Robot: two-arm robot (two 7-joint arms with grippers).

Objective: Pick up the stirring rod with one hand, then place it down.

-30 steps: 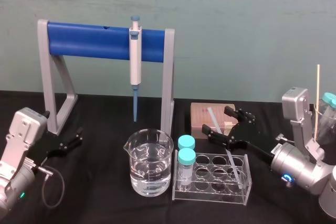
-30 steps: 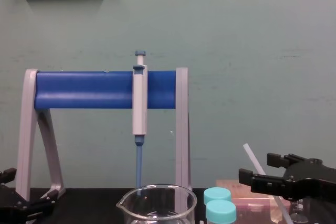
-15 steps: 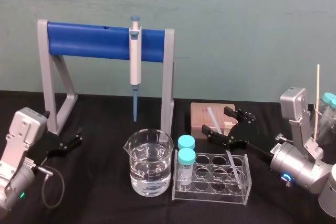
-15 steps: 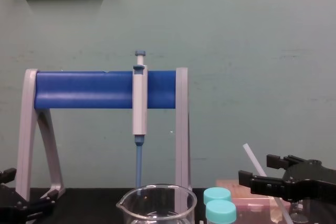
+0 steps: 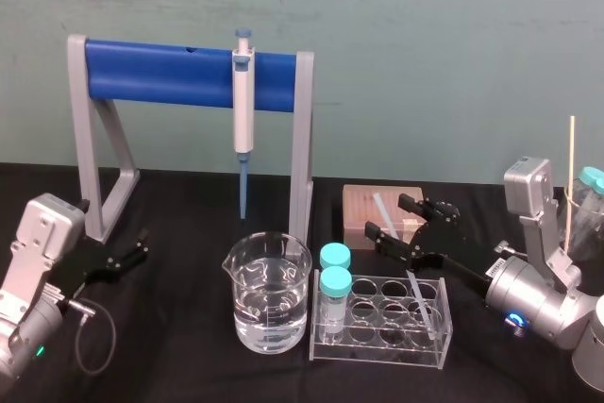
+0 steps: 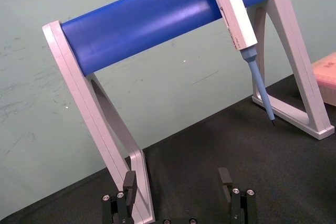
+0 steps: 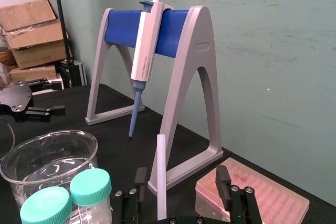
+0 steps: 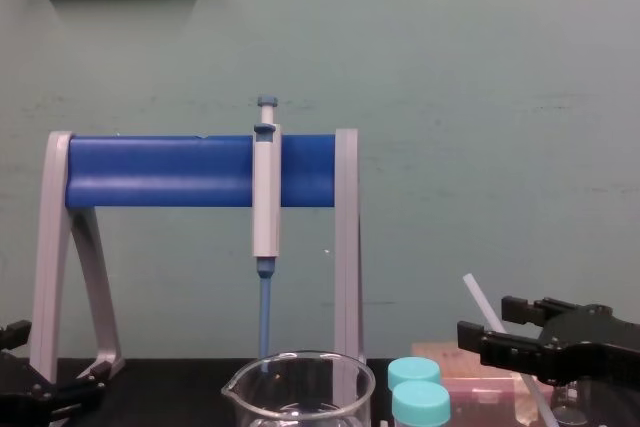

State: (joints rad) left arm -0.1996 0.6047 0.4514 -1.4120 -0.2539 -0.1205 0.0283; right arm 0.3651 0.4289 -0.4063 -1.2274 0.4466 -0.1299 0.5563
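Observation:
The stirring rod [image 5: 418, 293], a thin translucent-white stick, leans tilted in the clear tube rack [image 5: 381, 335], its top end rising toward the pink box. My right gripper [image 5: 396, 218] reaches in from the right with its black fingers on either side of the rod's upper part. In the right wrist view the rod [image 7: 161, 177] stands close to one finger [image 7: 140, 179], and a clear gap separates it from the other, so the right gripper [image 7: 181, 183] is open. From the chest the rod [image 8: 479, 299] slants up past the right gripper [image 8: 497, 324]. My left gripper [image 5: 127, 254] rests open at the left.
A grey and blue stand [image 5: 189, 73] at the back holds a blue-tipped pipette [image 5: 243, 110]. A glass beaker of water [image 5: 268, 292] and two teal-capped vials [image 5: 333, 282] sit in front. A pink tip box [image 5: 373, 209] lies behind the rack. A thin wooden stick [image 5: 571, 176] stands at the far right.
The right gripper's fingers have drawn somewhat closer together around the rod's upper part. The rod and the left arm have not moved.

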